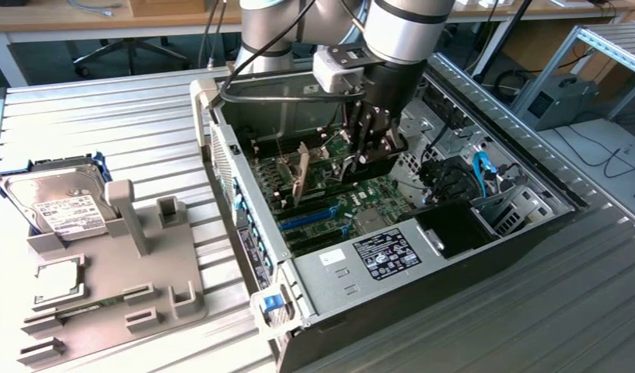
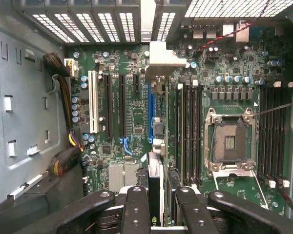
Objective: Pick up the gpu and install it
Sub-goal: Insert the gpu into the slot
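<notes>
A: Where is the gpu right now?

B: Inside the open computer case, standing on edge over the motherboard. In the wrist view it runs as a thin dark slab from between the fingers toward the case's rear wall, lined up with the blue slot, its silver bracket up against the vented rear panel. I can't tell whether its edge is seated in the slot or just above it.

A: And the gripper?

B: Clamped on the card. The two black fingers press its flat faces from either side, near the end farthest from the bracket. In the exterior view the arm hangs straight down into the case with the gripper low over the motherboard.

A: How would you expect the card to handle?

B: Light and stiff, I'd judge, so a pinch across the faces carries it easily. It is fragile, though: bare board and small components don't like hard squeezing, and held at one end it could pivot. The top edge or the plain faces look like the safest places to grip, never the contact edge.

A: Anything else near the case?

B: A grey parts tray beside it, with a hard drive propped in it.
</notes>
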Controlling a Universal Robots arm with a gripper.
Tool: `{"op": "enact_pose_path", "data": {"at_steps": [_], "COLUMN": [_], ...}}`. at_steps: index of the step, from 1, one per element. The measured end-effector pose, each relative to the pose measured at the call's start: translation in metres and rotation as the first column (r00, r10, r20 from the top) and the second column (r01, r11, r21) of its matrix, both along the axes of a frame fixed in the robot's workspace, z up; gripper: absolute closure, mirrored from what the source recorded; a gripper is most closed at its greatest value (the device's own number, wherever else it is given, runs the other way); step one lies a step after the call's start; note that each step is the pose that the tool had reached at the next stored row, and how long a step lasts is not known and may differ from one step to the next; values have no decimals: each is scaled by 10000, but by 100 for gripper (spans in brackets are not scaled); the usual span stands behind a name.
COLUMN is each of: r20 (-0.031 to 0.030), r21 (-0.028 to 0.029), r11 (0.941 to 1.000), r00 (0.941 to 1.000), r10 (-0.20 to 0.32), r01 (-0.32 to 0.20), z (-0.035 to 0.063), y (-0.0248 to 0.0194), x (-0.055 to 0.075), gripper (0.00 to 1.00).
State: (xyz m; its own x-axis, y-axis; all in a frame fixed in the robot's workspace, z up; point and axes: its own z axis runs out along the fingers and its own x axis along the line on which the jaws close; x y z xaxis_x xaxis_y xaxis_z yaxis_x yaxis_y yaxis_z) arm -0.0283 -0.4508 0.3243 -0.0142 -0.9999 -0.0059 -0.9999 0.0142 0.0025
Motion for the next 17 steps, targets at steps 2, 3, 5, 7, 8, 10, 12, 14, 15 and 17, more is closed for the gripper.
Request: {"op": "enact_pose_path", "data": {"at_steps": [2, 3, 5, 7, 8, 10, 12, 14, 15, 17], "r20": [-1, 0, 0, 0, 0, 1, 1, 1, 0, 0], "r21": [1, 0, 1, 1, 0, 2, 1, 0, 0, 0], "r11": [10000, 10000, 10000, 10000, 10000, 10000, 10000, 10000, 10000, 10000], "r00": [10000, 10000, 10000, 10000, 10000, 10000, 10000, 10000, 10000, 10000], "r10": [0, 0, 0, 1, 1, 0, 0, 0, 1, 0], "r01": [0, 0, 0, -1, -1, 0, 0, 0, -1, 0], "z": [-4, -6, -13, -20, -23, -33, -45, -69, -85, -115], "y": [0, 0, 0, 0, 0, 0, 0, 0, 0, 0], "x": [-23, -34, -66, -103, -123, -154, -178, -192, -194, -203], "gripper": [74, 74, 74, 74, 74, 74, 74, 74, 74, 74]}}
